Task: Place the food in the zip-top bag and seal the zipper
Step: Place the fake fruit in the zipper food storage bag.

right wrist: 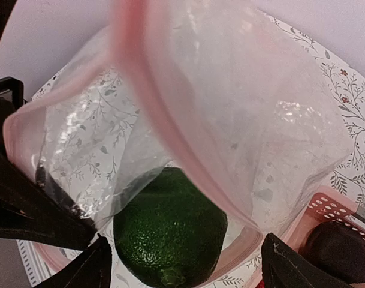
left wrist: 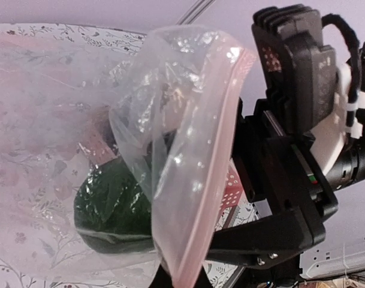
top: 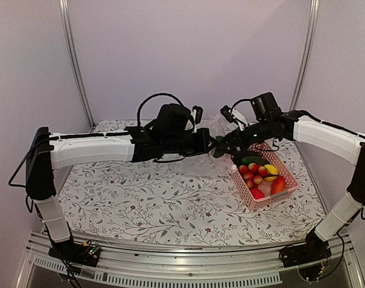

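Floral cloth (top: 140, 198); left gripper (top: 207, 143) clamps crinkly zip-top bag (left wrist: 188, 90); right gripper (right wrist: 185, 255) apart around pebbled lime (right wrist: 167, 225).

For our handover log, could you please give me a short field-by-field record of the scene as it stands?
left pincer: holds the zip-top bag up off the table
zipper: unsealed, mouth open toward the right arm
right pincer: at the bag mouth, fingers either side of the dark green fruit; grip unclear
pink basket: on the table at right
remaining food: red, yellow, orange and green pieces in the basket
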Tool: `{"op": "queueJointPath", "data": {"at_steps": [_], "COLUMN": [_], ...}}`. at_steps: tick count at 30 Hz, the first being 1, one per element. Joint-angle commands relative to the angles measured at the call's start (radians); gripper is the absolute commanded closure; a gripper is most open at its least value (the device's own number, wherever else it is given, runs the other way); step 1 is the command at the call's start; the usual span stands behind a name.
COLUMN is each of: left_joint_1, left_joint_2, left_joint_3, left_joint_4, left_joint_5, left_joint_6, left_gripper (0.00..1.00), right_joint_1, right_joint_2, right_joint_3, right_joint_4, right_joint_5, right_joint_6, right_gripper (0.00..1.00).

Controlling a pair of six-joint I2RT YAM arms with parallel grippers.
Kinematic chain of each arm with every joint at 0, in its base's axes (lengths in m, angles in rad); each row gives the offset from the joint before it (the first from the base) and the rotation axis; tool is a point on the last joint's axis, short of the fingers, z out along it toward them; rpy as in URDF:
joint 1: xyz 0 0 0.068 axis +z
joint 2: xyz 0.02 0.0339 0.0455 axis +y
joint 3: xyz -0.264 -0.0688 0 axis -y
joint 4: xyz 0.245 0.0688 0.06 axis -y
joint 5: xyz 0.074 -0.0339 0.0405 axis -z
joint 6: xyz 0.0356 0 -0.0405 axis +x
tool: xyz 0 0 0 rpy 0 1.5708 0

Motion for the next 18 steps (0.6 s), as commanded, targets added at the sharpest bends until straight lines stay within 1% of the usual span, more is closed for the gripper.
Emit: {"op": "queueJointPath", "data": {"at_steps": [1, 2, 4, 8, 10, 12, 16, 18], "left_joint_1": [0.0, 0.004, 0.01, 0.016, 0.016, 0.014, 0.012, 0.012], "left_joint_2": [-0.03, -0.039, -0.056, -0.062, -0.06, -0.065, -0.082, -0.089], "left_joint_3": [-0.015, -0.026, -0.05, -0.055, -0.046, -0.046, -0.052, -0.055], "left_joint_4": [-0.08, -0.078, -0.072, -0.08, -0.093, -0.098, -0.1, -0.102], "left_joint_5": [-0.085, -0.085, -0.084, -0.079, -0.081, -0.079, -0.074, -0.073], "left_joint_6": [-0.01, -0.01, -0.003, 0.021, 0.032, 0.037, 0.043, 0.045], "left_gripper": [1.0, 1.0, 1.0, 1.0, 1.0, 1.0, 1.0, 1.0], "right_joint_1": [0.028, 0.028, 0.026, 0.026, 0.026, 0.026, 0.026, 0.026], "right_joint_2": [-0.041, -0.063, -0.093, -0.126, -0.086, -0.041, 0.043, 0.065], "right_joint_3": [0.054, 0.059, 0.056, 0.04, 0.068, 0.09, 0.115, 0.127], "right_joint_4": [-0.088, -0.105, -0.121, -0.091, -0.093, -0.086, -0.039, -0.023], "right_joint_5": [-0.041, -0.025, 0.028, 0.107, 0.112, 0.082, 0.07, 0.056], "right_joint_6": [-0.04, -0.045, -0.055, -0.051, -0.038, -0.035, -0.009, -0.005], "right_gripper": [0.15, 0.16, 0.21, 0.29, 0.35, 0.39, 0.44, 0.49]}}
